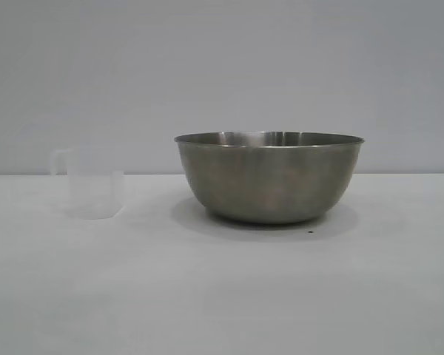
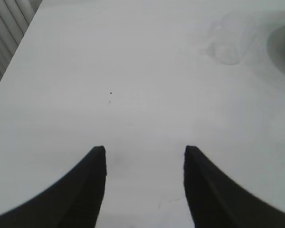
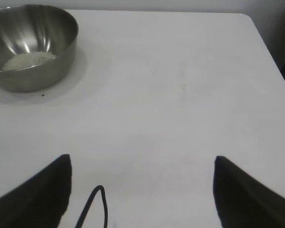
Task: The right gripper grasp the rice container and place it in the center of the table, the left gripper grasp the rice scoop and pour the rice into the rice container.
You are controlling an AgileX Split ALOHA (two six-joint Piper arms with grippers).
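Note:
The steel rice container (image 1: 269, 177) stands upright on the white table (image 1: 222, 296), a little right of centre. In the right wrist view the rice container (image 3: 32, 45) holds a small heap of rice (image 3: 28, 60). The translucent rice scoop (image 1: 92, 183) stands upright to its left, handle pointing away from the bowl; it shows faintly as the rice scoop (image 2: 228, 40) in the left wrist view. My left gripper (image 2: 145, 151) is open over bare table, well short of the scoop. My right gripper (image 3: 142, 161) is open wide, empty, well away from the bowl. Neither arm appears in the exterior view.
A dark speck (image 1: 310, 231) lies on the table by the bowl's base. A loop of black cable (image 3: 96, 206) hangs between the right fingers. The table's edge (image 3: 270, 52) and a ribbed wall (image 2: 4, 33) border the surface.

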